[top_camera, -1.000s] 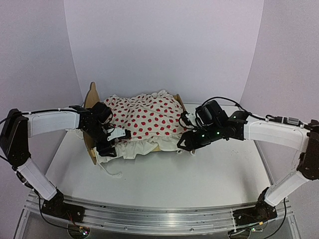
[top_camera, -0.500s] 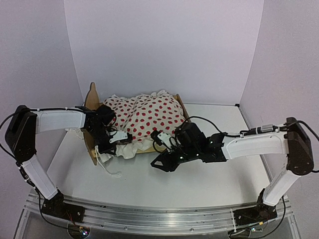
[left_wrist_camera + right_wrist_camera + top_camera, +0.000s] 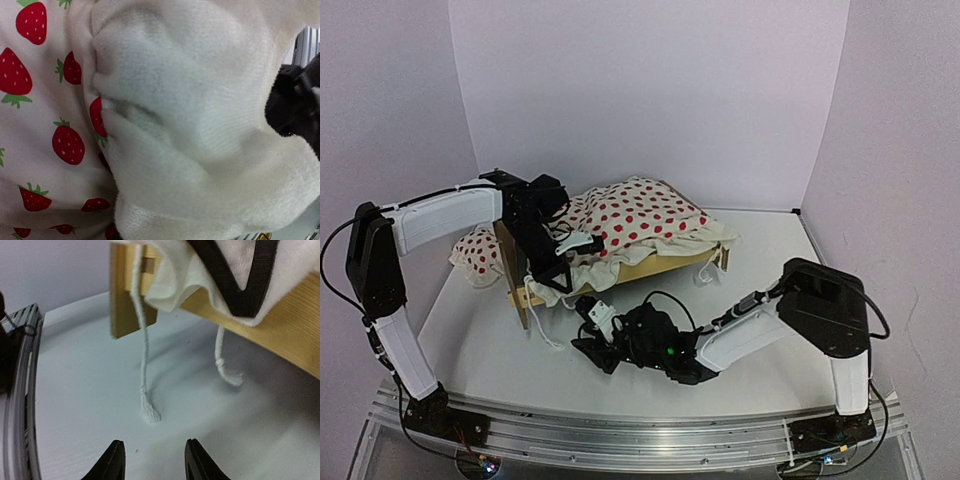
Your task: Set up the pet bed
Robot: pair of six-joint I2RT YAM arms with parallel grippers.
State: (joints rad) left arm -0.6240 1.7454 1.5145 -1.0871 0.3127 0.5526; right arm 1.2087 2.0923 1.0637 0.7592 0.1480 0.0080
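Left pincer (image 3: 558, 262) is buried in the ruffled edge of the blanket (image 3: 640, 212) at the headboard end of the bed (image 3: 650, 268). Its wrist view is filled with white fleece and strawberry-print cloth (image 3: 45, 100) pressed close, and no fingers show. The jaws are closed on the cloth.

Right pincer (image 3: 585, 335) lies low over the desk (image 3: 770, 270), in front of the bed's near rail and pointing left. In its wrist view the two fingertips (image 3: 114, 460) stand apart with only bare desk between them, so it is open and holds nothing.

The bed sits left of centre on the desk. The headboard (image 3: 510, 268) stands upright at the left end, and the foot end reaches right and back. The near rail slants up to the right in the top view. From the right wrist, the wooden rail (image 3: 285, 337) and a corner post (image 3: 122, 295) hang above the desk surface; whether the post touches the desk I cannot tell.

The blanket is heaped on the bed, with white cloth spilling over the rail. Two white cords hang from it: one (image 3: 145, 365) ends in a tassel touching the desk, and a shorter one (image 3: 222, 365) is beside it. A pillow (image 3: 475, 252) lies on the desk just left of the headboard.
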